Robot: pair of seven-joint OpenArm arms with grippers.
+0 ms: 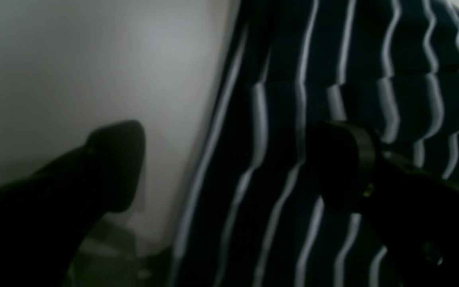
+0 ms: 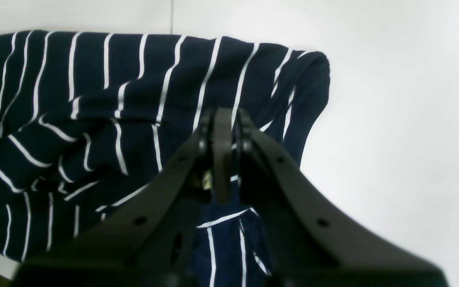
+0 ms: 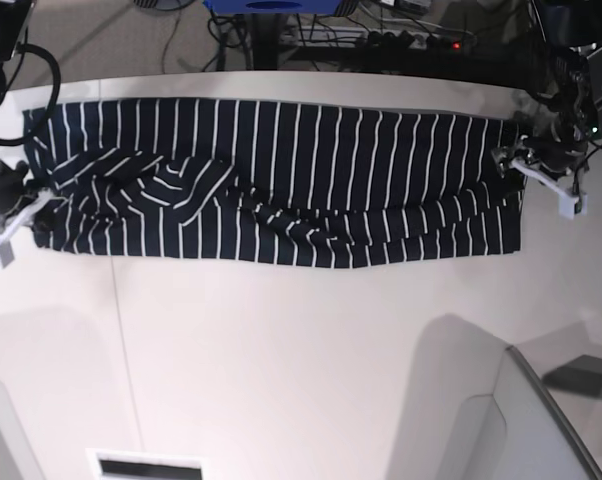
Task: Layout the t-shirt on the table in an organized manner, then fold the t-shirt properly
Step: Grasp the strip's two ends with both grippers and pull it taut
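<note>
The t-shirt (image 3: 281,180) is soft dark navy cloth with thin, evenly spaced white stripes; it lies as a long horizontal band across the far part of the table (image 3: 301,350), a smooth off-white top with a thin dark seam line. The upper edge of the band runs straight, while the middle and the base-view left portion show diagonal creases and bunched folds. The left wrist view is dark and blurred, so cloth detail there is hard to make out, and both arms are cut off by the base view borders. The left gripper (image 1: 225,165) sits at the base-view right end of the shirt with its jaws spread wide, one finger over bare table, the other over striped cloth, holding nothing. The right gripper (image 2: 223,119) sits at the opposite end, jaws pressed together on a fold of the t-shirt near its rounded corner.
</note>
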